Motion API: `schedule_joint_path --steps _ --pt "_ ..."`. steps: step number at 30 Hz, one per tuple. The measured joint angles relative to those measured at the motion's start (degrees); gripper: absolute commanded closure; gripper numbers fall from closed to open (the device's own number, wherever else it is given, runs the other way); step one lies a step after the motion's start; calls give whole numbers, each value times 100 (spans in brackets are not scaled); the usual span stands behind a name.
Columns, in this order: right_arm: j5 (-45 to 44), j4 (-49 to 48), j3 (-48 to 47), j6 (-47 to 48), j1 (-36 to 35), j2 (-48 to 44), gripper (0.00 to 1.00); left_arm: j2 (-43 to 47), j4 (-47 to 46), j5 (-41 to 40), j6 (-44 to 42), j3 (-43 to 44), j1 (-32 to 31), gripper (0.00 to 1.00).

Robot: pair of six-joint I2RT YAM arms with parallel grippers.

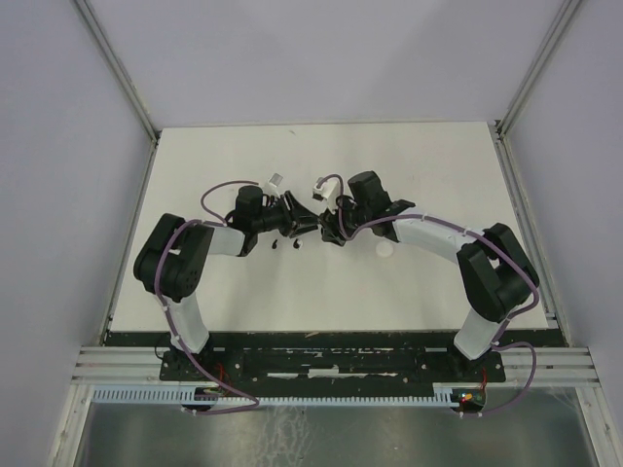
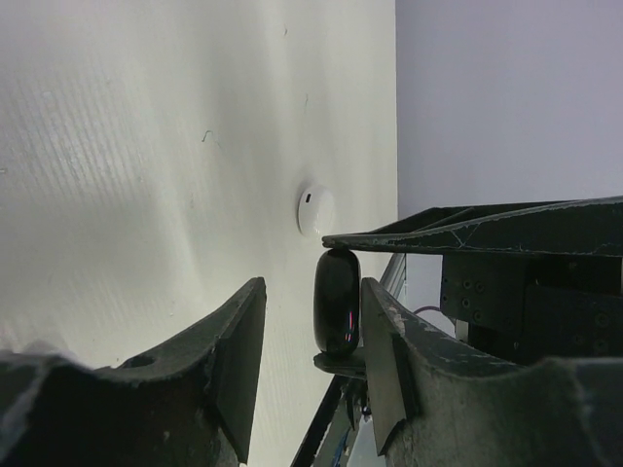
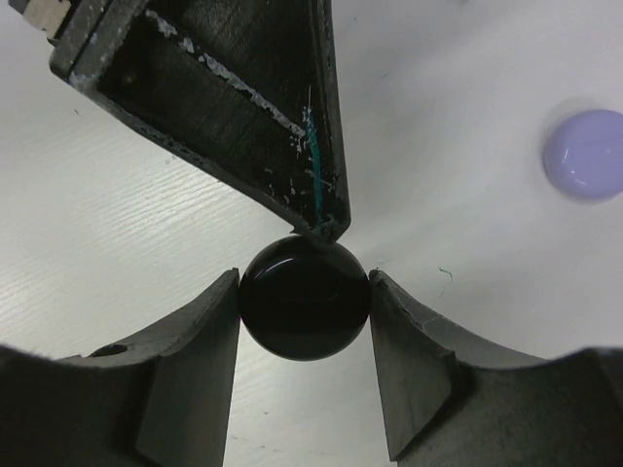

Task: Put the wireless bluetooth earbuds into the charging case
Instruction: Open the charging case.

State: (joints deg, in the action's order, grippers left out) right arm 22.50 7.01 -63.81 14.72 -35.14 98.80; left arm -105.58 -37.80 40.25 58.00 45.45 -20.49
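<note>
A glossy black round charging case (image 3: 304, 300) hangs above the table, and my right gripper (image 3: 304, 282) is shut on its two sides. In the left wrist view the same case (image 2: 337, 302) shows edge-on, pressed against the right finger of my left gripper (image 2: 310, 292). That gripper is open, with a gap to its left finger. A fingertip of my right gripper touches the case's top rim. Both grippers meet at the table's middle (image 1: 321, 228). Tiny dark bits (image 1: 275, 245), possibly earbuds, lie just in front of them, too small to tell.
A white round disc (image 2: 314, 209) lies flat on the white table (image 1: 243, 156), to the right of the grippers in the top view (image 1: 384, 250). It looks lilac in the right wrist view. Grey walls enclose the table on three sides.
</note>
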Motion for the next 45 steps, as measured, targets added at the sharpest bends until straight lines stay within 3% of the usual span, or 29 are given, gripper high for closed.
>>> schedule_joint_path --steps 19,33,35,38,41,45 --pt "72 269 -282 68 -2 63 70 0 -162 234 -42 -52 -297 54" --pt "101 391 -358 155 -2 142 69 28 -149 205 -59 -52 -317 73" --pt "101 389 -358 164 -2 142 64 31 -144 199 -57 -52 -317 79" --pt "96 387 -358 160 -2 142 41 31 -144 192 -59 -52 -317 87" --pt "70 378 -358 98 -2 142 25 33 -149 181 -57 -52 -317 90" --pt "-85 199 -282 -162 11 48 15 76 -162 186 -59 -52 -317 91"
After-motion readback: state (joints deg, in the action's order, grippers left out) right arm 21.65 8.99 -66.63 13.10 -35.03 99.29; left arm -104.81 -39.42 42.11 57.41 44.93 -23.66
